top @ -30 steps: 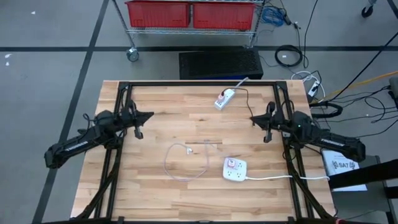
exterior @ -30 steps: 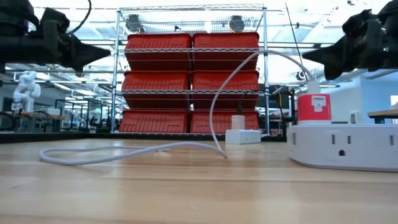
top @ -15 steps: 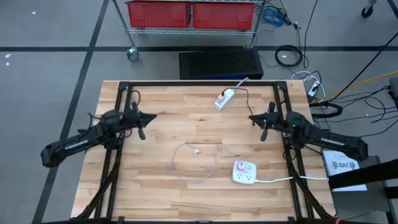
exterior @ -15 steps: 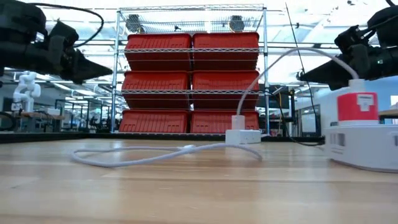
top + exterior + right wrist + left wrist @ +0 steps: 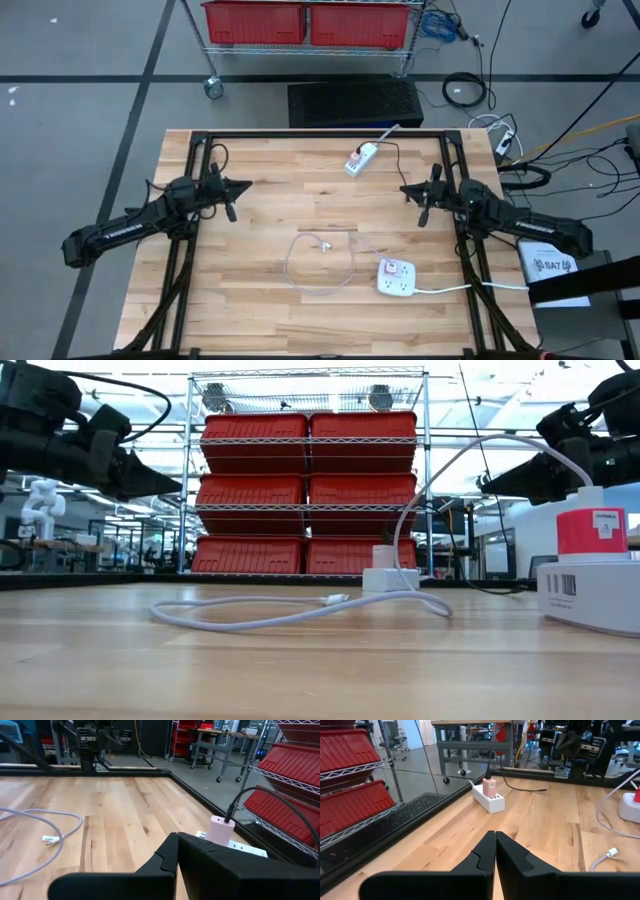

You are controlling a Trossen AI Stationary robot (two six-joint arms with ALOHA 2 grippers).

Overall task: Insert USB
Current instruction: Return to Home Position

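Note:
A white USB cable point(image 5: 318, 270) lies in a loop in the middle of the table, its free plug point(image 5: 323, 247) resting on the wood. Its other end rises into the red charger on a white power strip point(image 5: 397, 279) near the front right. A second strip with a pink charger point(image 5: 361, 158) lies at the far side. My left gripper point(image 5: 240, 187) hovers shut over the table's left part, pointing right. My right gripper point(image 5: 406, 190) hovers shut over the right part, pointing left. Both are well clear of the cable; the plug also shows in the wrist views point(image 5: 611, 853) point(image 5: 50, 839).
Black frame rails point(image 5: 320, 134) run along the table's far, left and right sides. The near strip's own cord point(image 5: 450, 288) runs off toward the right edge. Behind the table stands a wire rack with red bins point(image 5: 308, 490). Bare wood lies between the two grippers.
The near power strip has slid along the table toward the right edge, with no gripper on it, and the cable loop and its plug have been drawn the same way. Both grippers have tipped nose-down a little and sunk slightly, staying shut.

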